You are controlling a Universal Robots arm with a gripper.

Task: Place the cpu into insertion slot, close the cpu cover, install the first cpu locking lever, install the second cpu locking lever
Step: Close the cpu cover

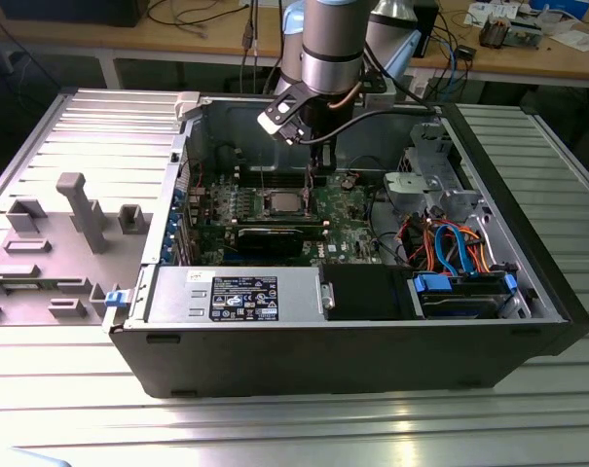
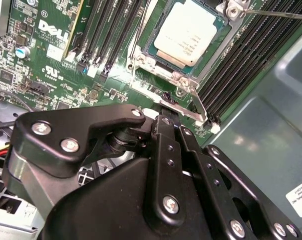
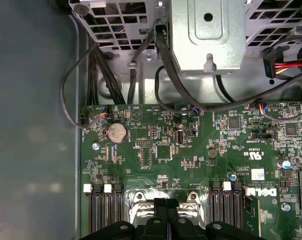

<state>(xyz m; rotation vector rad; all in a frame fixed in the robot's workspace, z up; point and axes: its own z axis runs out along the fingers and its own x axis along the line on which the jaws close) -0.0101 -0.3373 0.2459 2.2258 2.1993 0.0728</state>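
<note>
**Fingers together at the socket's edge, chip seated**

Your gripper (image 2: 165,116) has its fingertips (image 3: 159,212) pressed together, with nothing visible between them. It stands low over the board, just beside one edge of the insertion slot (image 2: 151,50). In the exterior view that is the slot's side toward the exterior view's right.

From the tip, the cpu (image 2: 188,31) lies straight ahead and close, lying flat in the slot with its silver top up. The cpu cover (image 2: 163,70) is still raised, not lying down over it.

The raised cover stands along the slot edge nearest the tip, and its top edge is almost at your fingers. A thin rod (image 2: 275,14) crosses the slot's far corner. I cannot tell whether it is hooked down.

Black memory slots (image 2: 116,30) flank the slot on both sides.
</note>
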